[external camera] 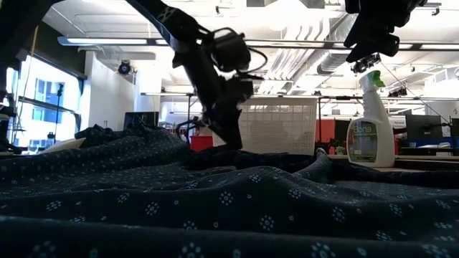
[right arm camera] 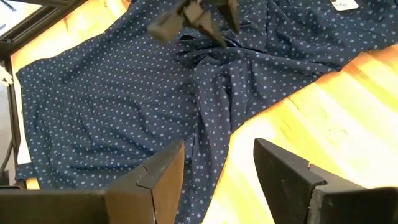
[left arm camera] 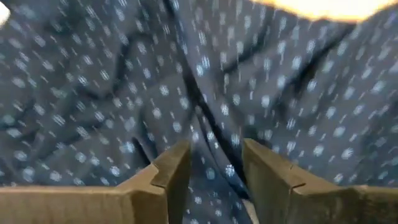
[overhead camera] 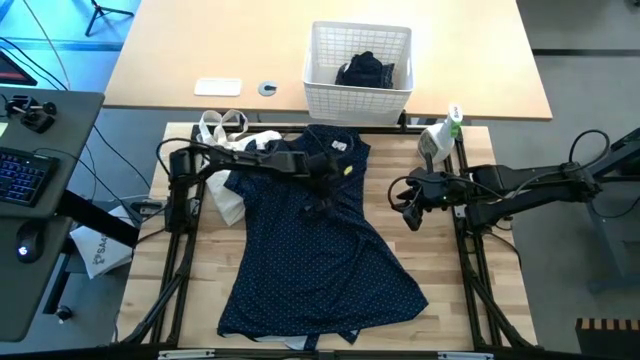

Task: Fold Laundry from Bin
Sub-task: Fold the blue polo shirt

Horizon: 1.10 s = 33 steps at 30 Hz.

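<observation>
A navy shirt with tiny white dots [overhead camera: 320, 255] lies spread over the wooden table, collar toward the far edge and hem at the near edge. My left gripper [overhead camera: 318, 205] points down over the shirt's wrinkled middle [right arm camera: 205, 50]. It is open, its fingers either side of a raised crease [left arm camera: 208, 134]. My right gripper [overhead camera: 412, 218] hangs open above the table's right side, beside the shirt's right edge [right arm camera: 217, 168], with nothing between its fingers. The white lattice bin [overhead camera: 330, 35] stands beyond the far edge with a dark garment [overhead camera: 365, 70] inside. My left gripper comes at the shirt's middle slanting down from the left. Its open fingers [left arm camera: 168, 171] straddle a crease of the cloth. I cannot tell whether they touch it. The shirt lies on the table.
A spray bottle [overhead camera: 440, 135] stands at the table's far right corner. A cream-white cloth bag [overhead camera: 225, 135] lies at the far left, partly under the left arm. Bare wood shows to the right of the shirt [right arm camera: 323, 118].
</observation>
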Each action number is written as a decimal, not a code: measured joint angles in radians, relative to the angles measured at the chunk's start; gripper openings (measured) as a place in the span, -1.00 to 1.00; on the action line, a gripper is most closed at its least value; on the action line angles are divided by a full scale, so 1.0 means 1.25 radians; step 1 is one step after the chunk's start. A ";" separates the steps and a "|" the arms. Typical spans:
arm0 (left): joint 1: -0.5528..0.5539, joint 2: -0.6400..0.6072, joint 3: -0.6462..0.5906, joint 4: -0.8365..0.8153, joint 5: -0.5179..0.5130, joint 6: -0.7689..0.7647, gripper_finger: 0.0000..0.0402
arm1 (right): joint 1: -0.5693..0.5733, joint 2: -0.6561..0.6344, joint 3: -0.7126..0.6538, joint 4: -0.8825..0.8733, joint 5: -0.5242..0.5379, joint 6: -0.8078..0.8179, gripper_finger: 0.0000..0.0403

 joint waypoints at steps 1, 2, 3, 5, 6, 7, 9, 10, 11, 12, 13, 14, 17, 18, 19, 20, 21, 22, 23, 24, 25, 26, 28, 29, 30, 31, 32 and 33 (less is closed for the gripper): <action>-0.006 0.008 0.000 -0.006 -0.010 0.007 -0.33 | 0.000 0.000 0.000 0.000 0.000 0.000 -0.06; -0.012 0.015 0.000 -0.006 -0.019 0.012 -0.34 | 0.000 0.000 0.000 0.000 0.000 0.000 -0.06; -0.018 0.021 0.000 -0.004 -0.040 0.014 -0.35 | 0.000 0.000 0.000 0.000 -0.001 0.000 -0.06; -0.034 0.025 0.000 -0.031 -0.127 0.002 -0.40 | 0.000 0.000 0.000 0.000 -0.002 0.003 -0.06; -0.042 0.025 0.000 -0.046 -0.179 -0.011 -0.44 | 0.000 0.000 0.000 0.000 -0.002 0.005 -0.06; -0.050 0.025 0.000 -0.057 -0.223 -0.022 -0.49 | 0.000 0.000 0.000 0.000 -0.002 0.006 -0.06; -0.061 0.018 0.007 -0.096 -0.274 -0.040 -0.62 | 0.000 0.000 0.000 0.001 -0.002 0.006 -0.06; -0.067 0.014 0.009 -0.113 -0.287 -0.049 -0.69 | 0.000 0.000 0.000 0.001 -0.002 0.006 -0.06; -0.072 0.011 0.013 -0.118 -0.297 -0.059 -0.76 | 0.000 0.000 0.000 0.002 -0.002 0.006 -0.06; -0.077 0.006 0.016 -0.118 -0.299 -0.072 -0.84 | 0.000 0.000 0.000 0.003 -0.002 0.006 -0.06; -0.083 -0.001 0.016 -0.129 -0.301 -0.089 -0.91 | 0.000 0.000 0.000 0.004 -0.002 0.006 -0.06; -0.091 -0.004 0.016 -0.144 -0.310 -0.111 -0.95 | 0.000 0.000 0.000 0.005 -0.002 0.007 -0.06; -0.119 -0.024 0.015 -0.187 -0.382 -0.206 -0.98 | 0.000 0.001 0.000 0.007 -0.003 0.009 -0.06; -0.129 -0.036 0.014 -0.202 -0.405 -0.238 -0.99 | 0.000 0.000 0.000 0.007 -0.005 0.013 -0.06; -0.137 -0.048 0.014 -0.211 -0.422 -0.271 -0.99 | 0.000 0.001 0.000 0.008 -0.006 0.015 -0.06; -0.145 -0.064 0.012 -0.217 -0.438 -0.303 -1.00 | 0.000 0.001 0.000 0.007 -0.006 0.015 -0.06; -0.154 -0.079 0.005 -0.223 -0.450 -0.337 -1.00 | 0.000 0.001 0.000 0.007 -0.009 0.015 -0.06; -0.162 -0.093 -0.003 -0.227 -0.462 -0.373 -1.00 | 0.000 0.001 0.000 0.007 -0.011 0.015 -0.06; -0.168 -0.108 -0.013 -0.227 -0.473 -0.409 -1.00 | 0.000 0.001 0.000 0.007 -0.011 0.014 -0.06; -0.174 -0.124 -0.030 -0.228 -0.483 -0.443 -1.00 | 0.000 0.001 0.000 0.007 -0.011 0.013 -0.06; -0.179 -0.137 -0.047 -0.232 -0.493 -0.477 -1.00 | 0.000 0.001 0.000 0.006 -0.011 0.009 -0.06; -0.182 -0.153 -0.066 -0.232 -0.499 -0.512 -1.00 | 0.000 0.000 0.000 0.006 -0.011 0.005 -0.06; -0.183 -0.185 -0.112 -0.235 -0.500 -0.585 -1.00 | 0.000 0.001 0.000 0.005 -0.011 0.000 -0.06; -0.183 -0.199 -0.134 -0.235 -0.499 -0.623 -1.00 | 0.000 0.000 0.000 0.005 -0.011 -0.001 -0.06; -0.182 -0.213 -0.158 -0.226 -0.493 -0.662 -1.00 | 0.000 0.000 0.000 0.005 -0.011 -0.007 -0.06; -0.181 -0.226 -0.182 -0.220 -0.482 -0.701 -1.00 | 0.000 0.001 0.000 0.005 -0.011 -0.013 -0.06; -0.180 -0.237 -0.205 -0.220 -0.465 -0.732 -1.00 | 0.000 0.001 0.000 0.005 -0.011 -0.015 -0.06; -0.180 -0.246 -0.227 -0.210 -0.442 -0.750 -0.99 | 0.000 0.000 0.000 0.005 -0.011 -0.017 -0.06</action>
